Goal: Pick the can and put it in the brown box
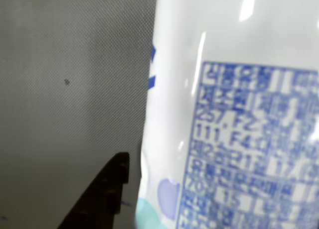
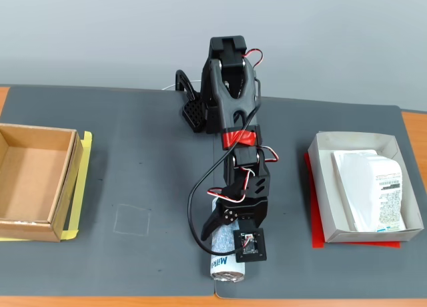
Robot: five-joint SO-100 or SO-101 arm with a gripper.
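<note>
The can [image 2: 225, 265] lies on its side on the dark grey mat near the front edge, white with blue "Milkis" lettering and a silver end facing the camera. In the wrist view the can [image 1: 229, 64] fills the right half, very close. My gripper [image 2: 223, 237] is lowered over the can's far part, with its jaws spread on either side of it. One black finger [image 1: 107, 189] shows just left of the can with a thin gap. The other finger is hidden. The brown box [image 2: 72, 180] sits empty at the far left of the mat.
A white box [image 2: 322, 190] on a red underlay stands at the right and holds a white packet [image 2: 373, 187]. The brown box rests on yellow tape [image 2: 85, 180]. A faint square outline [image 2: 131, 220] marks the mat. The arm's base [image 2: 223, 87] stands at the back centre.
</note>
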